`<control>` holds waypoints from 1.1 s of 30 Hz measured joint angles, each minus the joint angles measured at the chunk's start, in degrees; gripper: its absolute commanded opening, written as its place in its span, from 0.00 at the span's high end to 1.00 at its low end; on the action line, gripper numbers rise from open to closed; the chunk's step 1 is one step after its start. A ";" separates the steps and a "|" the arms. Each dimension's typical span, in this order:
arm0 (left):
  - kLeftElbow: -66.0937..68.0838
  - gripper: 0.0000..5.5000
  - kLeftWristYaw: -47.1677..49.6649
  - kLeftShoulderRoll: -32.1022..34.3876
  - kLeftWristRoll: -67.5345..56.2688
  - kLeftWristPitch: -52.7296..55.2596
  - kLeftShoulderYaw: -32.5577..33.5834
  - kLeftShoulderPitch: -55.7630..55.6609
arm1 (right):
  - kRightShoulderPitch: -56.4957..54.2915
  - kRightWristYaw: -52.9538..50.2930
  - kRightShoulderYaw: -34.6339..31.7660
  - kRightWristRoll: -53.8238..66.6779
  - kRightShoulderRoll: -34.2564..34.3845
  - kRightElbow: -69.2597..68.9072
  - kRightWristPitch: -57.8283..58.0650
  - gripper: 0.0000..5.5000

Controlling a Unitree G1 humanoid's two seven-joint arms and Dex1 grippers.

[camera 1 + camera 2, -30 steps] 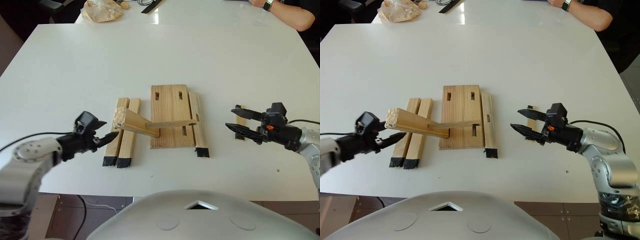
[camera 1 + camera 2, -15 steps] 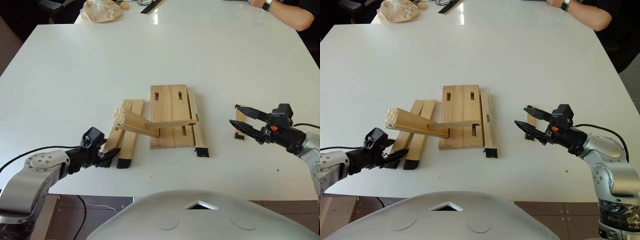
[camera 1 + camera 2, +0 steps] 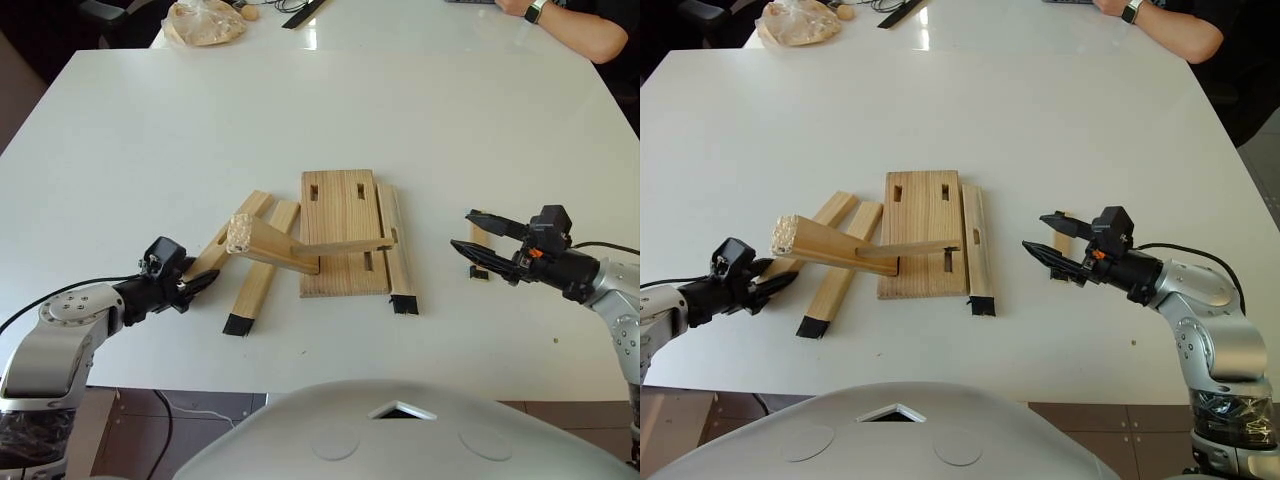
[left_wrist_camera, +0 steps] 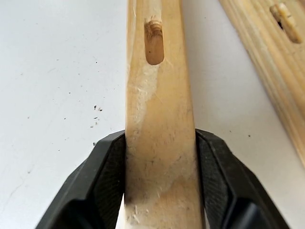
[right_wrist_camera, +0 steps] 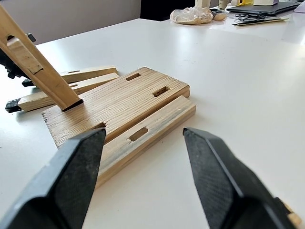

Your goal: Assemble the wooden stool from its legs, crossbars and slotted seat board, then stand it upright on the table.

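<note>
Left gripper (image 3: pixel 200 284), at the frame's lower left, is clamped on the near end of a slotted wooden leg (image 4: pixel 158 105) lying angled on the table (image 3: pixel 330 110) — right gripper (image 3: pixel 463 230), mid-right, hangs spread wide — seat board (image 3: pixel 340 215) lies flat at centre.

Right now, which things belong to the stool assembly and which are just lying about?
Job: slotted seat board; tilted leg on it, with crossbar; gripped leg in left pincer; loose leg beside it; right-side leg; small wooden piece by right pincer.
Lying about: plastic bag; black cables.
</note>
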 measured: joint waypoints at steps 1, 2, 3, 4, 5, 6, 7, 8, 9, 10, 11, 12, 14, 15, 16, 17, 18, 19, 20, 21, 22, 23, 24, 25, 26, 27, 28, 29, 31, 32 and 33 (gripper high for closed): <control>0.81 0.63 0.02 -0.77 -0.18 -0.42 0.17 -0.55 | -0.32 0.07 0.01 -0.06 -0.17 0.21 0.00 0.46; 1.46 0.63 0.07 -1.74 -0.64 -0.60 0.53 -1.12 | -0.73 0.09 0.01 -0.10 -0.29 0.46 -0.01 0.46; 2.15 0.63 0.37 -3.02 -1.68 -0.64 1.26 -1.84 | -1.43 0.02 0.02 -0.27 -0.40 1.08 -0.08 0.46; 2.44 0.63 0.56 -4.48 -3.22 -0.10 2.13 -2.56 | -2.26 -0.27 -0.02 -0.59 -0.59 2.08 -0.18 0.46; 2.46 0.63 0.65 -5.46 -4.73 0.50 2.66 -3.09 | -2.94 -0.61 -0.16 -0.98 -0.69 2.75 -0.20 0.46; 2.28 0.63 0.85 -6.69 -6.68 0.91 3.53 -4.08 | -3.90 -0.96 -0.46 -1.21 -0.79 3.66 -0.20 0.46; 1.75 0.63 1.63 -8.31 -10.22 2.05 5.57 -7.51 | -5.77 -1.74 -1.38 -1.11 -0.85 5.15 -0.17 0.46; 0.95 0.63 3.24 -9.05 -12.74 2.59 7.54 -11.49 | -7.66 -2.39 -2.32 -0.70 -0.86 6.20 -0.09 0.46; 0.33 0.63 4.71 -9.29 -14.72 3.18 9.08 -14.92 | -9.22 -3.08 -3.23 0.15 -0.86 6.99 0.15 0.46; -0.86 0.63 7.95 -9.76 -19.03 4.72 11.67 -21.40 | -13.20 -5.32 -4.67 1.33 -0.77 9.13 1.45 0.46; -2.19 0.63 10.19 -10.35 -22.68 5.84 13.11 -25.73 | -16.39 -7.06 -5.90 2.54 -0.75 10.64 2.77 0.46; -3.98 0.63 12.47 -10.99 -27.36 7.48 14.09 -30.26 | -20.24 -8.46 -7.24 4.97 -0.74 11.52 4.37 0.46; -6.84 0.63 14.94 -11.19 -34.76 9.91 14.27 -35.92 | -25.63 -9.74 -8.96 10.56 -0.69 11.28 7.46 0.46; -8.51 0.63 15.95 -11.14 -39.81 11.37 14.08 -39.11 | -28.67 -10.07 -9.60 14.09 -0.66 10.19 9.43 0.46; -10.11 0.63 16.34 -10.98 -44.22 12.43 13.46 -41.63 | -31.24 -10.16 -9.61 17.03 -0.59 8.77 11.02 0.46; -12.08 0.63 16.15 -10.63 -47.75 13.35 12.22 -43.74 | -33.80 -10.15 -9.10 19.45 -0.43 7.26 12.55 0.46; -14.08 0.63 15.58 -10.46 -50.02 13.86 10.46 -45.36 | -36.27 -10.15 -7.95 21.32 -0.03 5.93 13.61 0.46; -16.54 0.63 14.25 -10.38 -51.53 14.33 7.76 -46.74 | -39.84 -10.12 -5.83 23.18 0.92 4.69 15.10 0.46; -17.79 0.63 13.24 -10.36 -52.04 14.65 5.76 -46.93 | -41.95 -10.00 -4.10 24.31 1.55 3.78 16.27 0.42; -18.09 0.63 12.39 -10.27 -51.91 14.97 4.01 -46.90 | -43.42 -9.68 -2.37 25.60 2.01 3.11 17.44 0.40; -17.83 0.63 11.63 -10.04 -50.75 15.02 2.75 -46.69 | -44.31 -8.91 -0.95 26.64 2.31 2.34 18.80 0.38; -17.68 0.63 10.55 -9.58 -49.30 14.65 1.65 -46.38 | -44.46 -7.46 -0.10 28.11 2.26 1.32 19.94 0.35; -17.39 0.63 9.24 -8.91 -47.54 14.37 0.48 -45.82 | -44.48 -5.32 0.95 30.00 1.95 -0.16 21.33 0.31; -17.08 0.63 8.45 -8.72 -46.41 14.11 0.01 -45.59 | -44.48 -3.89 1.44 30.62 1.45 -1.08 21.85 0.28; -16.77 0.63 7.37 -8.45 -45.44 13.58 -0.27 -45.38 | -44.56 -2.88 1.58 31.04 0.80 -1.39 22.38 0.28; -16.76 0.63 6.42 -8.06 -44.64 13.09 -0.43 -45.08 | -44.71 -2.22 1.65 31.10 0.47 -1.33 22.59 0.28; -16.81 0.63 5.65 -7.78 -44.43 12.95 -0.52 -44.87 | -44.86 -1.85 1.71 31.06 0.33 -1.21 22.62 0.28; -17.05 0.63 4.29 -7.31 -44.21 12.68 -0.74 -44.32 | -45.35 -1.21 1.92 30.96 0.08 -0.84 22.63 0.28; -17.86 0.63 1.63 -6.76 -43.44 11.80 -1.28 -42.91 | -46.65 0.69 2.29 30.30 -0.64 0.11 22.61 0.28; -18.13 0.63 0.82 -6.73 -43.19 11.38 -1.44 -42.72 | -46.85 1.49 2.65 30.28 -0.80 0.70 22.62 0.28; -18.27 0.63 0.41 -6.73 -43.06 11.11 -1.57 -42.64 | -46.93 2.14 3.13 30.25 -0.81 1.40 22.66 0.28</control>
